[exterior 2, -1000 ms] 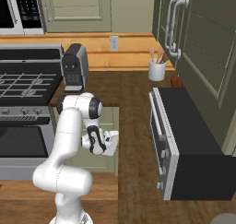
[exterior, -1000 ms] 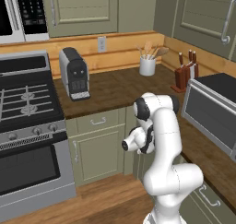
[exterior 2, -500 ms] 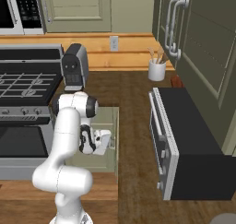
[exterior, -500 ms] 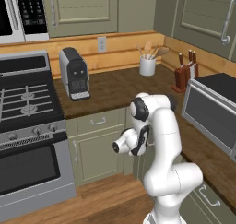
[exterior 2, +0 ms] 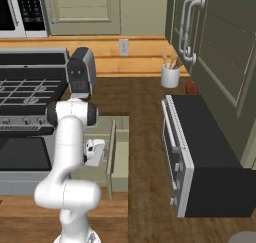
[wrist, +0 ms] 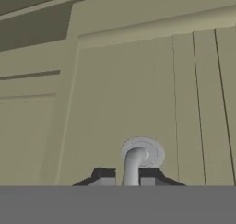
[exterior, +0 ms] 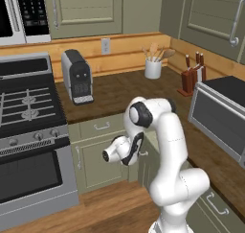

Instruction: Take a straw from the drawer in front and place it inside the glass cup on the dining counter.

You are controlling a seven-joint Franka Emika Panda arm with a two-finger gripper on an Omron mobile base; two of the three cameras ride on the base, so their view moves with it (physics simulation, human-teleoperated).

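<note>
The pale olive-green panelled drawer (wrist: 138,94) front looks painted and matt, smooth, with shallow grooves; its small silver bar handle (wrist: 134,165) reads as brushed metal with a soft sheen. The dark brown wood-grain worktop (exterior: 124,90) at mid-frame is smooth and faintly satiny. Behind it, the light plank backsplash (exterior: 129,47) shows bare-looking wood. The white ceramic-looking utensil crock (exterior: 153,69) is glossy. The grey and black toaster-shaped appliance (exterior: 77,76) looks like matt plastic and metal.
</note>
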